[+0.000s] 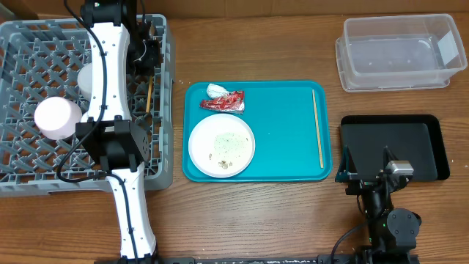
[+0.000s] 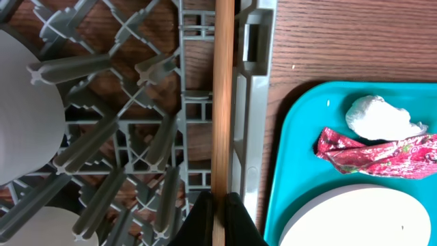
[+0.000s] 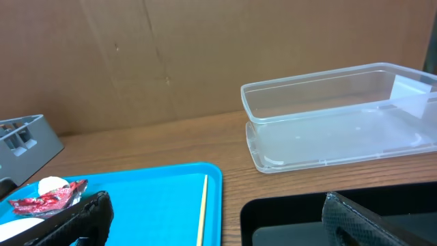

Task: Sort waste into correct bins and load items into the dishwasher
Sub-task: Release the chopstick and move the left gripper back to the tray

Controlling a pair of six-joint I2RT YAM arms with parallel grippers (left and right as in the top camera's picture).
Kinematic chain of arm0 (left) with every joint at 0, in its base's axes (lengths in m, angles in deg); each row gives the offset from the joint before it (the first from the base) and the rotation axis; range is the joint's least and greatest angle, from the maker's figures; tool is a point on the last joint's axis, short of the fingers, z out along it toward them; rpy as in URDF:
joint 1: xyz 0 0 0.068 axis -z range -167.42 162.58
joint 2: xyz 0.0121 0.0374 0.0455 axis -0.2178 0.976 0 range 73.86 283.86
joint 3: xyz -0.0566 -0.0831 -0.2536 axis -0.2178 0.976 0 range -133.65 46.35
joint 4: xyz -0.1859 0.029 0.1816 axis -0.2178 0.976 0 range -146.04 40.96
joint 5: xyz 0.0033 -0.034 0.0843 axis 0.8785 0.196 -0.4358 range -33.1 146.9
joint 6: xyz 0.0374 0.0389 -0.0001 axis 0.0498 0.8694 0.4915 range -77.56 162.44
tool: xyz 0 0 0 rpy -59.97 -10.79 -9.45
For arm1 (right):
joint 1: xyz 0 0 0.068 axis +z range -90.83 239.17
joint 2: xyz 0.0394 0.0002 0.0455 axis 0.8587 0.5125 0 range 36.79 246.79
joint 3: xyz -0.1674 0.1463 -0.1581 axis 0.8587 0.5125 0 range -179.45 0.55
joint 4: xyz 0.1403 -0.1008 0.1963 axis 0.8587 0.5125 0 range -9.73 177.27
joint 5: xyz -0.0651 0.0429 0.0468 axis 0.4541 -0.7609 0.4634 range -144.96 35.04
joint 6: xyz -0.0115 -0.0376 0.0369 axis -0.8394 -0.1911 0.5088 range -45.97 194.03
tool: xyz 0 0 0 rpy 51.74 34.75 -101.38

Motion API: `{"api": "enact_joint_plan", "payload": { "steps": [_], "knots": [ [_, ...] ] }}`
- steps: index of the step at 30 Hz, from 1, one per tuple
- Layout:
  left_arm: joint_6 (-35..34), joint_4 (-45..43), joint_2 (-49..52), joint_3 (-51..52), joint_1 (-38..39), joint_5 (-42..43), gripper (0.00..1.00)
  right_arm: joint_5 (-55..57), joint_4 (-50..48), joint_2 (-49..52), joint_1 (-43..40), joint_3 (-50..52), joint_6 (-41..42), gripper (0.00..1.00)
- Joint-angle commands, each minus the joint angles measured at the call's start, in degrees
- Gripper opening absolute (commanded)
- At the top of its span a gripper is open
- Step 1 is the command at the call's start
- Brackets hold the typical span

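1. The left gripper is clenched on the first chopstick, a thin, straight, smooth wooden stick. The stick runs just inside the right wall of the rack.
2. The rack is big, square and made of grey plastic. Its floor is crossed bars and its walls are full of holes. It sits at the far left of the brown wooden table.
3. Inside the rack are a smooth, round pale bowl and a second pale dish. The white left arm partly hides that dish.
4. A flat teal tray with rounded corners lies in the middle of the table.
5. On its near left part is a round white plate. Small food bits and a pale green smear are on the plate.
6. Just past the plate lies a crumpled, shiny red wrapper. Right beside it is a small, soft white tissue.
7. The second chopstick lies flat along the right side of the teal tray.
8. A see-through plastic tub, shaped like a box, is at the far right.
9. A shallow black tray is at the near right. The right gripper hangs over its left part, jaws spread wide and holding nothing.
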Motion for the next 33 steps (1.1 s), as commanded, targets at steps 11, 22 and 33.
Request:
{"api": "enact_joint_plan", "payload": {
  "steps": [11, 22, 33],
  "knots": [
    [-1.3, 0.5, -0.6, 0.2, 0.4, -0.6, 0.96, 0.6, -0.3, -0.6, 0.2, 0.6, -0.4, 1.00],
    [-3.2, 0.8, -2.8, -8.6, 0.5, 36.7, 0.88, 0.6, -0.3, -0.6, 0.2, 0.6, -0.4, 1.00],
    [-9.6, -0.4, -2.8, -8.3, 16.9, 37.6, 0.74, 0.6, -0.3, -0.6, 0.2, 0.6, -0.4, 1.00]
  ]
}}
